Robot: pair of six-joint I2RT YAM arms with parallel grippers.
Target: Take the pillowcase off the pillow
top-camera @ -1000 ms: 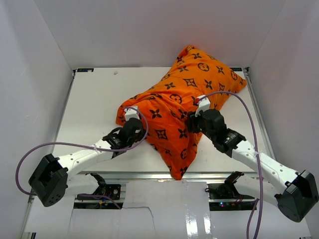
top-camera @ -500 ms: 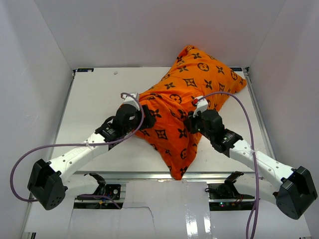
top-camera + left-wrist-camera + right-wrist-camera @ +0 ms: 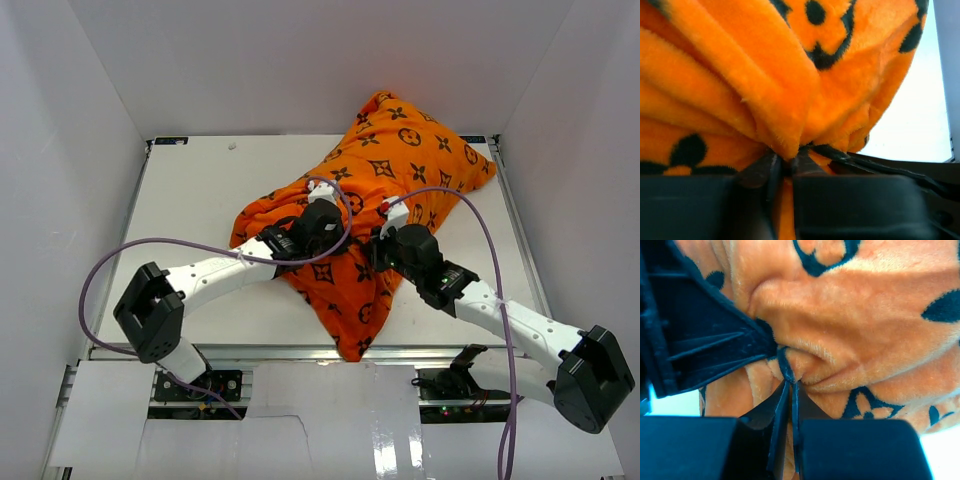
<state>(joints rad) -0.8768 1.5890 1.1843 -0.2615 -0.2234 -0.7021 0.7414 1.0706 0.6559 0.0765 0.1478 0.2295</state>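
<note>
The orange pillowcase (image 3: 390,160) with dark brown motifs lies diagonally across the table, from the far right corner toward the near edge, bulging with its filling. The white pillow is hidden inside it. My left gripper (image 3: 335,222) is shut on a pinched fold of the pillowcase (image 3: 785,145) near its middle. My right gripper (image 3: 378,250) is shut on another fold of the pillowcase (image 3: 795,365) just to the right of the left one. The two grippers sit close together; the other gripper's black body (image 3: 705,340) shows in the right wrist view.
The white table (image 3: 190,200) has white walls at the left, back and right. The pillowcase's near corner (image 3: 352,345) hangs at the table's front edge. Purple cables (image 3: 110,270) loop from both arms.
My left gripper has moved right and farther in, from the pillowcase's left edge to its middle, bunching the fabric there. My right gripper has shifted slightly left, and closed on the fabric.
</note>
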